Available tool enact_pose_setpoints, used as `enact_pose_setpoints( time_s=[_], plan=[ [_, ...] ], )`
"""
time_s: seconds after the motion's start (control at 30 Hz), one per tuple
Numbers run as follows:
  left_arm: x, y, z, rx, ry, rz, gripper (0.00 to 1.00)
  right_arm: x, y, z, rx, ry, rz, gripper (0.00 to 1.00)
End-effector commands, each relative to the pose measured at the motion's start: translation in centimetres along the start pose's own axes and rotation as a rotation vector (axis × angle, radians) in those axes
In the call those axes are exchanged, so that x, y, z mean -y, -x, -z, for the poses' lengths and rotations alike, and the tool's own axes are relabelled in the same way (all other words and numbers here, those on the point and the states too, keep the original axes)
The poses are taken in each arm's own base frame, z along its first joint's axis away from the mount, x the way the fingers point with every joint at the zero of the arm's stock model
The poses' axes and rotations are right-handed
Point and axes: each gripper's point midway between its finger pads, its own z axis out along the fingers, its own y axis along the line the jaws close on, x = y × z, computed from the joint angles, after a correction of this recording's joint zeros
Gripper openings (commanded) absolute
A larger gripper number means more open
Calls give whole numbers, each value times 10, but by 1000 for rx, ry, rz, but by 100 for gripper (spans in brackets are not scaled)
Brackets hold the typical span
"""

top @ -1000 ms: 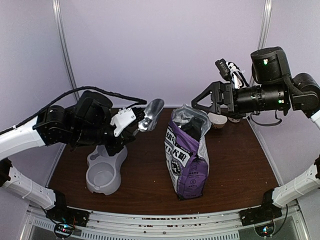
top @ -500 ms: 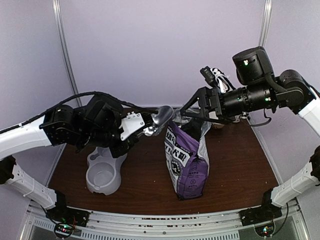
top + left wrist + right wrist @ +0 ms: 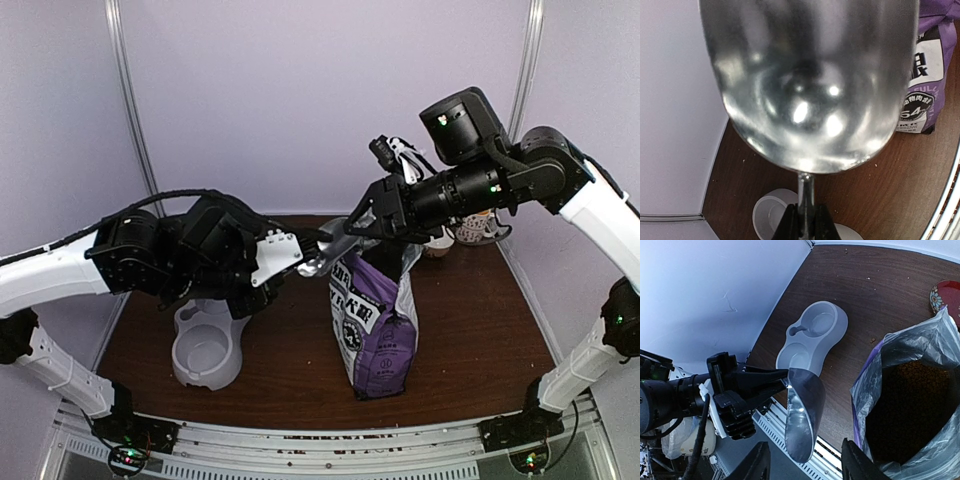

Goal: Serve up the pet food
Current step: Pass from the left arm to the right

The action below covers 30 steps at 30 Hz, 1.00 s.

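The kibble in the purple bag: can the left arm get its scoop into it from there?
Probably yes. The bag gapes open at the top, the kibble shows inside, and the empty scoop in the left gripper hangs just beside the rim with the right gripper close by over the opening.

purple bag [image 3: 937, 25] carried a round black badge [image 3: 918, 111] with "54" in white, large chinese characters on its white panels [image 3: 931, 59] were too blurred to read

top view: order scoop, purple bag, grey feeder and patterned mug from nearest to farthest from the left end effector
From the left end effector:
1. scoop, held in it
2. purple bag, just right
3. grey feeder, near left
4. patterned mug, back right
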Motion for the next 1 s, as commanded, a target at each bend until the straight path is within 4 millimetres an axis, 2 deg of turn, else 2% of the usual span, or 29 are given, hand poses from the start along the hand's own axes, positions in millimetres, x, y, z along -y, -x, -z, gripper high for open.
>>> enact_pose_setpoints(
  time_s=[0.0, 0.3, 0.7, 0.97],
  plan=[
    [-12, 14, 6, 26, 65, -10, 0, 2, 5, 0, 14, -19, 12, 49],
    [-10, 20, 8, 27, 91, -34, 0, 7, 4, -16, 5, -41, 20, 39],
    [-10, 21, 9, 16, 141, -53, 0, 16, 1, -25, 12, -73, 14, 23],
    [-15, 24, 11, 17, 169, -62, 0, 20, -5, -29, -4, -82, 17, 19]
  ],
)
